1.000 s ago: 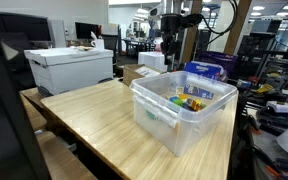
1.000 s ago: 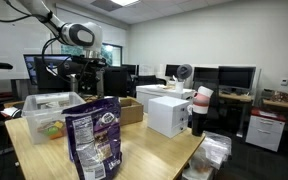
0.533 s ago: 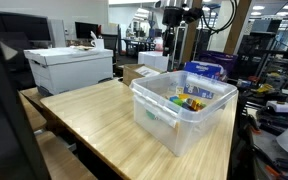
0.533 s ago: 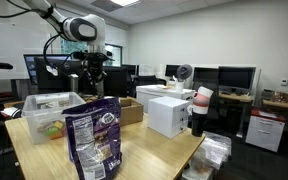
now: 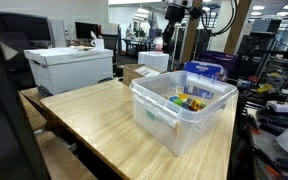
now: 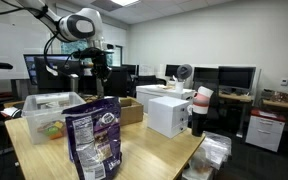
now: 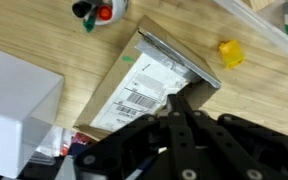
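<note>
Wooden surface (image 5: 84, 112); clear plastic bin (image 5: 169, 122) on it. Cardboard box (image 7: 144, 85), labelled, sits directly beneath my fingers (image 7: 179, 108), its long axis diagonal in the wrist view. Fingers high above, pressed together, holding nothing. Small yellow piece (image 7: 230, 53) beside the box.

Bright overhead office light, wrist view perhaps motion-blurred

Robot arm (image 6: 52, 17) raised up high, bent over at the top, gripper (image 6: 96, 74) hanging straight down, two fingers (image 7: 187, 112) squeezed together
</note>
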Robot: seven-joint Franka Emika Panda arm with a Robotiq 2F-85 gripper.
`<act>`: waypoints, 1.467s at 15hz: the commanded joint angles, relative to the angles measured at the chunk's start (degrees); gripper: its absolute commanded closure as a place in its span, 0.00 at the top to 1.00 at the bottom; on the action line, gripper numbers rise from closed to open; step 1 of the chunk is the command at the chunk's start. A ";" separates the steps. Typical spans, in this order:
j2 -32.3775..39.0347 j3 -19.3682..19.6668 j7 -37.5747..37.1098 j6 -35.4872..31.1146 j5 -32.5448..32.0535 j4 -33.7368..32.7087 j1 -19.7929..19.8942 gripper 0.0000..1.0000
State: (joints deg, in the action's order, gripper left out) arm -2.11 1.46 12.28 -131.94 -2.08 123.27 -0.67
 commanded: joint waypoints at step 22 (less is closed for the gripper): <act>-9.11 4.14 -0.57 26.85 4.54 -1.33 3.50 0.03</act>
State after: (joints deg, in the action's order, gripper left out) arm -6.68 5.46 12.82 -103.39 1.16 118.89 1.80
